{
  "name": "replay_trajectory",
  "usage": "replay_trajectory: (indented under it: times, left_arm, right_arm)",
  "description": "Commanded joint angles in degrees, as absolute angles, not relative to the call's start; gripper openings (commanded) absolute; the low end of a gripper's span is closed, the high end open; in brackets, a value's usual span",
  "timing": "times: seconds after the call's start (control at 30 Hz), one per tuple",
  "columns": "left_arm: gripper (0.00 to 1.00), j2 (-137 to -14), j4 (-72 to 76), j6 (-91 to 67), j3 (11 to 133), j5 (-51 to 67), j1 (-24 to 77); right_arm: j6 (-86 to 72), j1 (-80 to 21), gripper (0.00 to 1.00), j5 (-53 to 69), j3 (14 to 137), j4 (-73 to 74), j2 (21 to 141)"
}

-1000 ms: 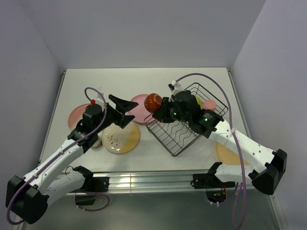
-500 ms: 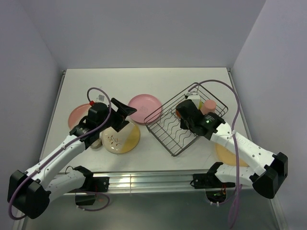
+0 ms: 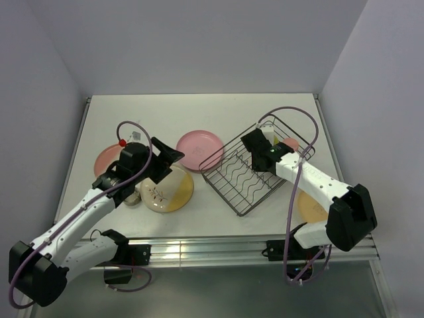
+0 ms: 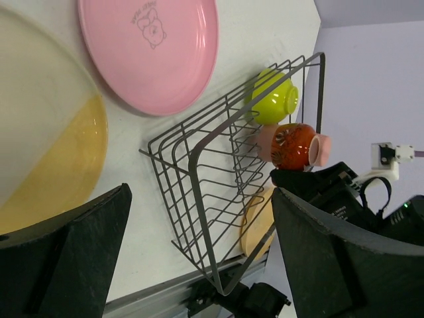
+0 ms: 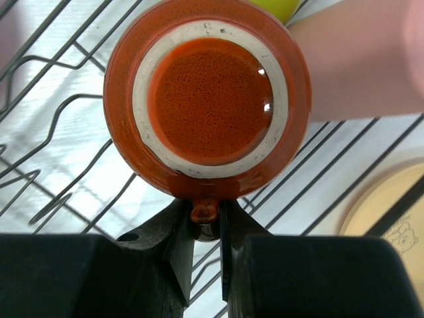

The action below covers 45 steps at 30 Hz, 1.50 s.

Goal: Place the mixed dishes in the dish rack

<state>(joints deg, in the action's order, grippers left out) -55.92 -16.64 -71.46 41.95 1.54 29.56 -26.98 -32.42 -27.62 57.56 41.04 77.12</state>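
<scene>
Far left on the white worktop (image 3: 199, 109): a salmon-pink plate (image 3: 103, 161), partly hidden under the left arm. Just right of it, a small grey cup (image 3: 132, 198), close against a cream and yellow plate (image 3: 169, 191) with a twig picture on it. Over the far edge of that plate, the left end effector (image 3: 173, 161), its two black fingers spread wide apart, holding nothing.

Next, a pink plate (image 3: 200, 146) with a little animal picture, lying flat, just beside the left corner of the dish rack (image 3: 232, 179). Black wire rack, set at a slant on the worktop, with wavy wires along its floor.

At the far right end of the rack, three things close together: a lime-green bowl (image 4: 273, 99), a salmon cup (image 5: 358, 66) and a red-brown mug (image 5: 209, 99). Mug over the rack wires, right next to the salmon cup, its round bottom turned toward the right wrist camera. Small handle of the mug pinched tight between the two fingers of the right end effector (image 5: 205, 218). Cannot tell whether the mug rests on the wires or hangs just above them.

Last, right of the rack, an orange plate (image 3: 310, 207) flat on the worktop, partly covered by the right arm.
</scene>
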Motion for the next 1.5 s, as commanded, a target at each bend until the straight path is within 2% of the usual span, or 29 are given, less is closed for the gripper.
replay_trajectory:
  times: [0.0,1.2,1.4,1.47]
  left_arm:
    - [0.93,-53.3,-18.7,-68.3,44.9,-2.7,29.5]
    - [0.91,-56.7,-15.7,-66.6,43.3,-0.5,29.4]
    - [0.91,-56.6,-15.3,-66.6,43.0,-0.5,29.4]
    - [0.91,-56.6,-15.4,-66.4,43.0,-0.5,29.4]
  right_arm:
    - [-23.0,-30.9,0.0,-27.6,58.4,35.2,78.2]
    - [-25.0,-26.6,0.0,-27.9,53.2,34.1,84.4]
    - [-25.3,-26.1,0.19,-28.2,53.9,35.2,85.3]
    - [-25.9,-26.2,0.41,-29.1,54.1,35.9,86.0]
